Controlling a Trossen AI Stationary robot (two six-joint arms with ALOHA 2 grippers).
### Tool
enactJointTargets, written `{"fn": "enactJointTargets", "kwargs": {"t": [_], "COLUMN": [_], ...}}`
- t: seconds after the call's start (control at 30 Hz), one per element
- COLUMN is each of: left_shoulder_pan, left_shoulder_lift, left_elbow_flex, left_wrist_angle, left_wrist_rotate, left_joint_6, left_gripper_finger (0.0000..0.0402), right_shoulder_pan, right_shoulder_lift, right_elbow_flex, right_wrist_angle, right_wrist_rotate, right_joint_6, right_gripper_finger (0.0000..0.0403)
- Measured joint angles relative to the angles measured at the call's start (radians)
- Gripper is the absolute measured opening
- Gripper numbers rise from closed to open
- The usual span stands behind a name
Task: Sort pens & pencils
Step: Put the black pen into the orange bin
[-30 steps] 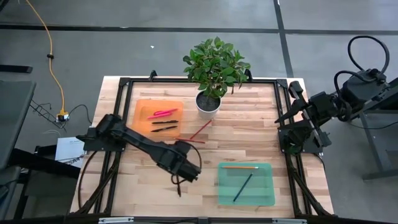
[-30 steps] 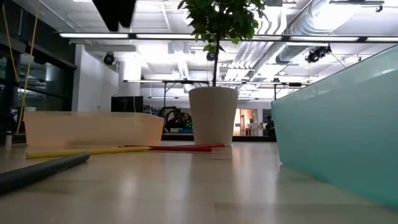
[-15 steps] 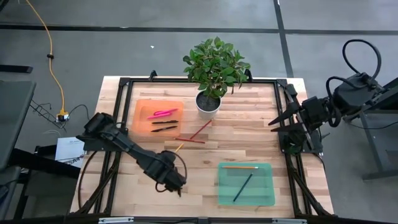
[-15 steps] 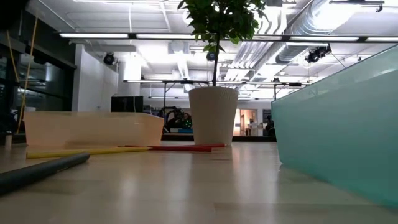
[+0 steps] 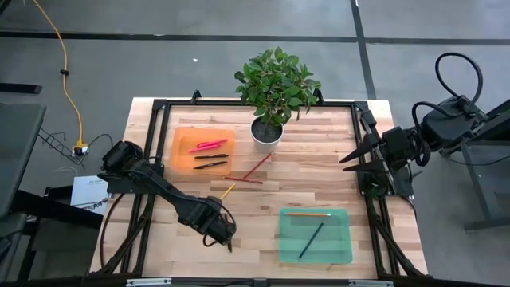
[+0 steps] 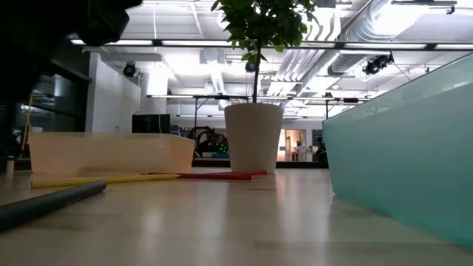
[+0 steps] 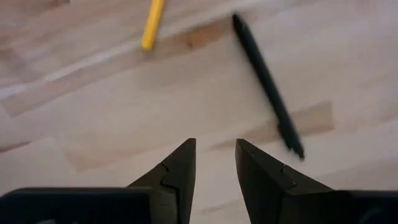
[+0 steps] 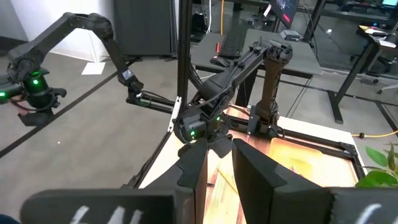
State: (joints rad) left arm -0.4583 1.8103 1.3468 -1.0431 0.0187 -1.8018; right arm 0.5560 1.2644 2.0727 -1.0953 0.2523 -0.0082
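Note:
My left gripper [image 5: 221, 236] [image 7: 216, 152] hangs open over the near middle of the table, touching nothing. A black pen [image 7: 267, 84] [image 5: 229, 244] [image 6: 52, 203] lies flat on the wood just beside it. A yellow pencil [image 5: 227, 190] [image 7: 152, 25] [image 6: 103, 179] and two red pencils [image 5: 255, 167] [image 6: 214, 176] lie farther back. Pink pens [image 5: 207, 145] and two dark pens [image 5: 210, 160] rest in the orange tray [image 5: 182, 135]. The green tray [image 5: 343, 255] holds a tan pencil [image 5: 307, 214] and a long dark pencil [image 5: 311, 239]. My right gripper [image 5: 348, 165] [image 8: 217, 155] hovers open at the table's right side.
A potted plant [image 5: 267, 131] [image 6: 253, 137] stands at the far middle, right of the orange tray [image 6: 111, 153]. The green tray's wall [image 6: 406, 162] fills the low view's right. A black frame [image 5: 159, 108] borders the table. Bare wood lies between the trays.
My left gripper has moved toward the table's near left, away from the green tray, and now hangs just left of the black pen. My right gripper has barely moved and still hangs at the table's right edge. The pens and pencils have stayed where they were.

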Motion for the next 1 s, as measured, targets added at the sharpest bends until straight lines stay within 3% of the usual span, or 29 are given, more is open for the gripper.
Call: {"fn": "enactJointTargets", "kwargs": {"t": [0.23,1.0], "left_shoulder_pan": [0.037,0.079], "left_shoulder_lift": [0.004,0.127], "left_elbow_flex": [0.0,0.002], "left_wrist_angle": [0.016,0.19], "left_wrist_rotate": [-0.076,-0.024], "left_joint_6": [-0.039,-0.038], "left_gripper_finger": [0.0101,0.0101], "right_shoulder_pan": [0.0,0.0], "right_shoulder_lift": [0.0,-0.002], "right_elbow_flex": [0.0,0.0], "right_wrist_angle": [-0.001,-0.052], "right_wrist_rotate": [-0.002,-0.021], "right_joint_6": [0.0,-0.026], "right_gripper_finger": [0.0067,0.0067]}}
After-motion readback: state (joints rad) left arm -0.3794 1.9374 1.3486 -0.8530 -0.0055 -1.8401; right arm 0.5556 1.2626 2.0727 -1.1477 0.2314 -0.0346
